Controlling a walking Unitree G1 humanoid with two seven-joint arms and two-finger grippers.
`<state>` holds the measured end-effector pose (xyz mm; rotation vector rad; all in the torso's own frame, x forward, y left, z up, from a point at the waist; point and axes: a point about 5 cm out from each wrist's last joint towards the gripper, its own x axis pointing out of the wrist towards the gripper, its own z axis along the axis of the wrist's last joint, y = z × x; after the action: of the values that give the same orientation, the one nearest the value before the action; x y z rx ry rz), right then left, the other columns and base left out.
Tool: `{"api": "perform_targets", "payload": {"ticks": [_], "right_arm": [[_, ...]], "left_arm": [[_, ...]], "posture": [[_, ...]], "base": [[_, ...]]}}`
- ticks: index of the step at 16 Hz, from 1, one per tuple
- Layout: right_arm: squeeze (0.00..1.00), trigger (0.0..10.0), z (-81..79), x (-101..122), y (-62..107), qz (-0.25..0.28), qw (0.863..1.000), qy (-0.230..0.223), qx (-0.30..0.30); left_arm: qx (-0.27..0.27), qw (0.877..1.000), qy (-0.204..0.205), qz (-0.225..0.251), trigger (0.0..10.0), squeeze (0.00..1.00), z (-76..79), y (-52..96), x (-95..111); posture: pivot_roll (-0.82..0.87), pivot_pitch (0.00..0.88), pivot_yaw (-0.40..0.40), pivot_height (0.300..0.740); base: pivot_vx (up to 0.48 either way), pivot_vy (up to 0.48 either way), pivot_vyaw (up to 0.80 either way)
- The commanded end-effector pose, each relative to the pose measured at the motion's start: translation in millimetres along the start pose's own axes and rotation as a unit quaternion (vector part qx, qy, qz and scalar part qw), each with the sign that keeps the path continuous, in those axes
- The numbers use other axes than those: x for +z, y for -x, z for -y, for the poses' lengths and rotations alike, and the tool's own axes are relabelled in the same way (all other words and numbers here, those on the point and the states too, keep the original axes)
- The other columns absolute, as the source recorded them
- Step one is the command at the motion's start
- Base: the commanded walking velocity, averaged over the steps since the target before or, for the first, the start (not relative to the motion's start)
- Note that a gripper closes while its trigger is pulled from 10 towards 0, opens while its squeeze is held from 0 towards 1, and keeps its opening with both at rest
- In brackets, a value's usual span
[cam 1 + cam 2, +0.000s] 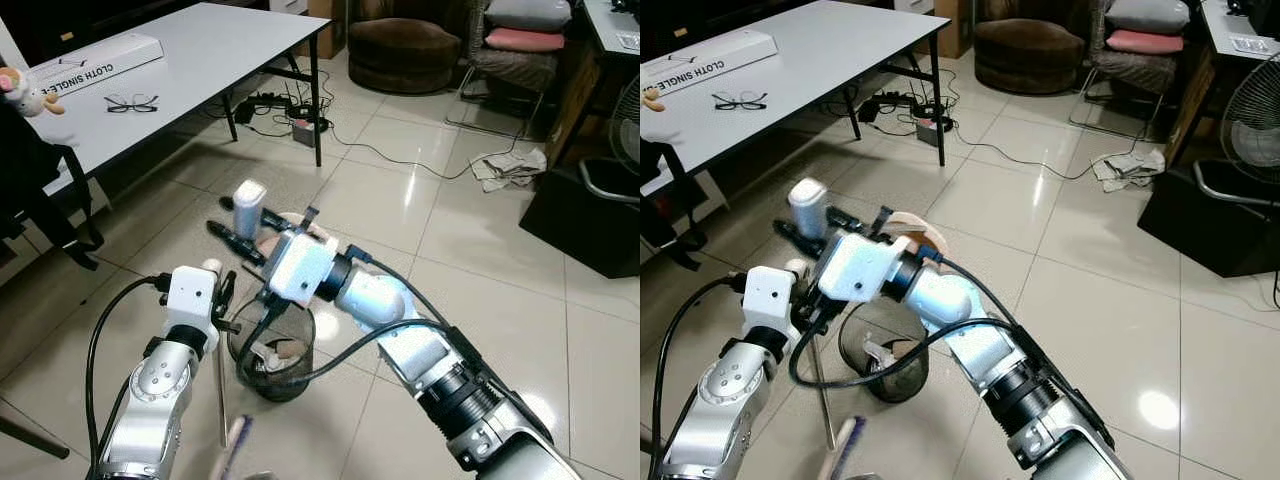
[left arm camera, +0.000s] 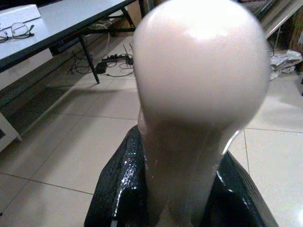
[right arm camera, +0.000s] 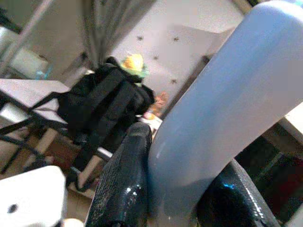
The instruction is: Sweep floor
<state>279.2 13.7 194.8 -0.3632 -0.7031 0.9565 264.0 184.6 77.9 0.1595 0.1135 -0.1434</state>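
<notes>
Holding both tools over the bin (image 1: 272, 352) | left gripper (image 1: 213, 275) clamped on broom handle (image 1: 221, 390), running down beside it | right gripper (image 1: 232, 232) clamped on dustpan handle (image 1: 248, 207), upright just above

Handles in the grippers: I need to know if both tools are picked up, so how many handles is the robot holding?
2. The left gripper holds the cream-capped handle; the right gripper holds the pale blue handle above the bin.
</notes>
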Motion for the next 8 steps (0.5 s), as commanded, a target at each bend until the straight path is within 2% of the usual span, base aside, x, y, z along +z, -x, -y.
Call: {"api": "perform_targets", "payload": {"ticks": [1, 2, 3, 4, 6, 8], "right_arm": [[0.0, 10.0, 24.9, 8.8, -5.8, 0.016, 0.996, -0.02, -0.084], [0.0, 10.0, 54.0, 10.8, -5.0, 0.014, 0.977, -0.099, -0.188], [0.0, 10.0, 64.4, 15.8, -5.9, 0.017, 0.975, -0.095, -0.2], [0.0, 10.0, 69.5, 18.3, -6.5, 0.019, 0.972, -0.103, -0.21], [0.0, 10.0, 81.5, 30.3, -9.2, 0.04, 0.959, -0.163, -0.229], [0.0, 10.0, 85.1, 42.8, -7.2, 0.059, 0.953, -0.173, -0.24]], "left_arm": [[0.002, 1.0, -0.011, 0.014, 10.0, 0.0, -1.9, -2.4, 6.9], [0.012, 1.0, -0.006, 0.015, 10.0, 0.0, -4.1, -1.7, 9.2], [0.017, 1.0, 0.0, 0.016, 10.0, 0.0, -6.3, -1.9, 10.6], [0.018, 1.0, 0.0, 0.016, 10.0, 0.0, -7.1, -2.0, 11.2], [0.014, 1.0, -0.005, 0.021, 10.0, 0.0, -6.3, -5.2, 15.7], [0.008, 1.0, -0.017, 0.025, 10.0, 0.0, -4.8, -7.5, 20.6]], "posture": [[-0.02, 0.0, 0.061, 0.74], [-0.02, 0.0, 0.062, 0.74], [-0.02, 0.0, 0.064, 0.74], [-0.02, 0.0, 0.066, 0.74], [-0.02, 0.0, 0.071, 0.74], [-0.02, 0.0, 0.076, 0.74]], "base": [[0.0, 0.0, 0.0], [0.0, 0.0, 0.0], [0.0, 0.0, 0.0], [0.0, 0.0, 0.0], [0.0, 0.0, 0.8], [0.0, 0.0, 0.8]]}}
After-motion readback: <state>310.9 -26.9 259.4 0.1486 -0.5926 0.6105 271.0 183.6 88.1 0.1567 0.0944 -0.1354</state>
